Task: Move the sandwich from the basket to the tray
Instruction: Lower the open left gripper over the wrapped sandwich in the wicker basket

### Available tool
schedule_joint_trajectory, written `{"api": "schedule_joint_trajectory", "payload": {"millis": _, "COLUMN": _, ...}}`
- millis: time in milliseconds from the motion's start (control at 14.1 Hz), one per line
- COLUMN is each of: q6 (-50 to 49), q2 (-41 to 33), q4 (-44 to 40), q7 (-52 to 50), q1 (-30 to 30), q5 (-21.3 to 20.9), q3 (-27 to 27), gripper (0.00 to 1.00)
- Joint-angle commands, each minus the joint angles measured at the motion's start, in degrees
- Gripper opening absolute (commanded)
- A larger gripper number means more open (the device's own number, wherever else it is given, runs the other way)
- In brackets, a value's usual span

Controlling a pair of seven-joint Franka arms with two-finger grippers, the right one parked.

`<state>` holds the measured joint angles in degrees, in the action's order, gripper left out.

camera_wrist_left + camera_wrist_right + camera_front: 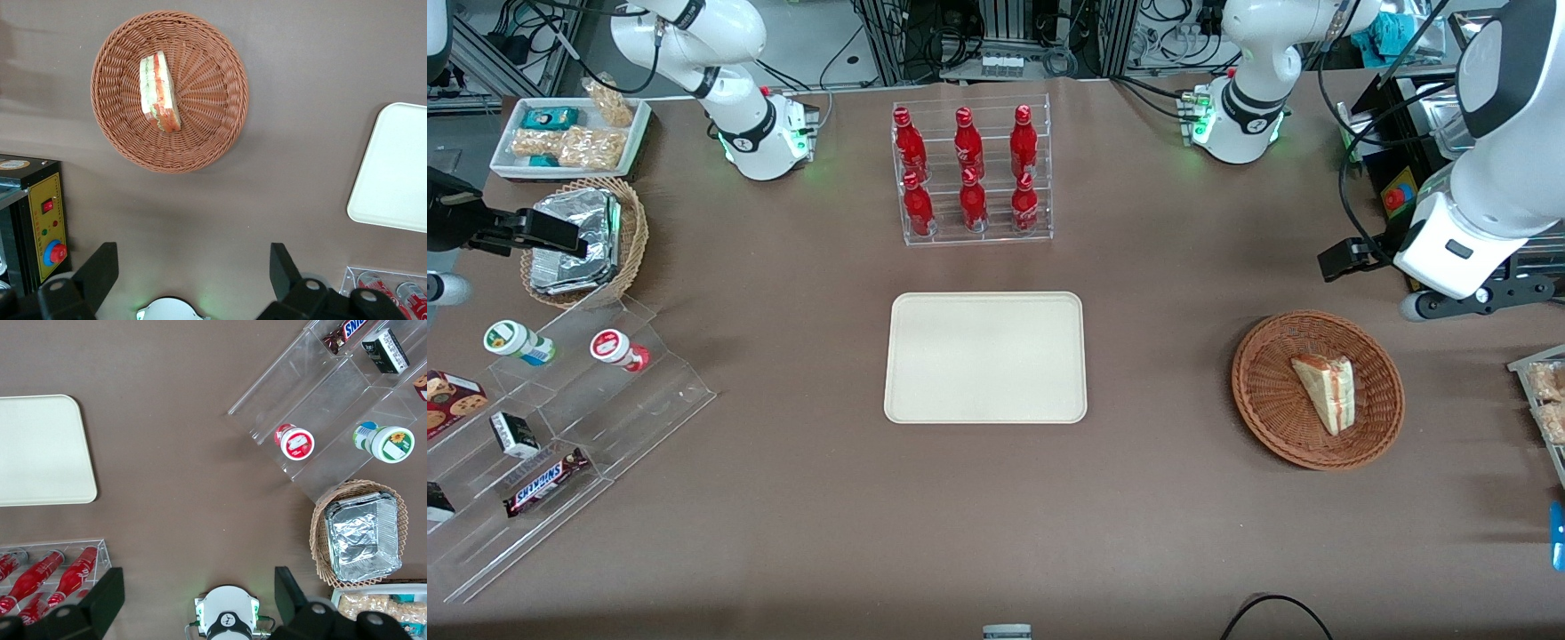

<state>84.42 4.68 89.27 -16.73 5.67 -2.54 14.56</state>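
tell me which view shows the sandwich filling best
The left wrist view: the triangular white-bread sandwich lies in the round reddish-brown wicker basket, red and green layers edge-on; the open tool hangs above the table. The front view shows it smaller; the right wrist view misses it.

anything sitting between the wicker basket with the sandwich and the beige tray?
No: bare brown tabletop between basket and tray, clear in front view. End effector, open, hangs above the table beside the basket.

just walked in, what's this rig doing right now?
The working arm is about to move the sandwich from the basket to the tray, but nothing has been picked up yet. The sandwich lies in the basket and the tray is bare. The gripper hangs open above the table beside the basket, holding nothing.
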Motion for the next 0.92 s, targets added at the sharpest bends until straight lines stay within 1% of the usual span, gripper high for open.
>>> {"api": "schedule_joint_trajectory", "payload": {"millis": 0, "q6": 0.0, "q2": 0.2, "q4": -0.5, "q7": -0.6, "q1": 0.0, "q5": -0.7, "q3": 0.1, "gripper": 1.00}}
{"api": "schedule_joint_trajectory", "payload": {"millis": 283, "q6": -0.1, "q2": 0.3, "q4": -0.7, "q7": -0.8, "q1": 0.2, "q5": -0.4, "q3": 0.0, "gripper": 1.00}}
{"api": "schedule_joint_trajectory", "payload": {"millis": 496, "q6": -0.9, "q2": 0.8, "q4": 0.8, "q7": -0.7, "q1": 0.7, "q5": -0.5, "q3": -0.2, "gripper": 1.00}}
{"api": "schedule_joint_trajectory", "payload": {"millis": 567, "q6": -1.4, "q2": 1.2, "q4": 2.2, "q7": -0.6, "q1": 0.7, "q5": -0.7, "q3": -0.3, "gripper": 1.00}}
{"api": "schedule_joint_trajectory", "payload": {"millis": 709, "q6": 1.9, "q2": 0.7, "q4": 7.6, "q7": -0.6, "q1": 0.7, "q5": -1.3, "q3": -0.6, "gripper": 1.00}}
{"api": "schedule_joint_trajectory", "payload": {"millis": 850, "q6": 11.4, "q2": -0.4, "q4": 15.5, "q7": -0.6, "q1": 0.7, "q5": -2.7, "q3": -1.9, "gripper": 1.00}}
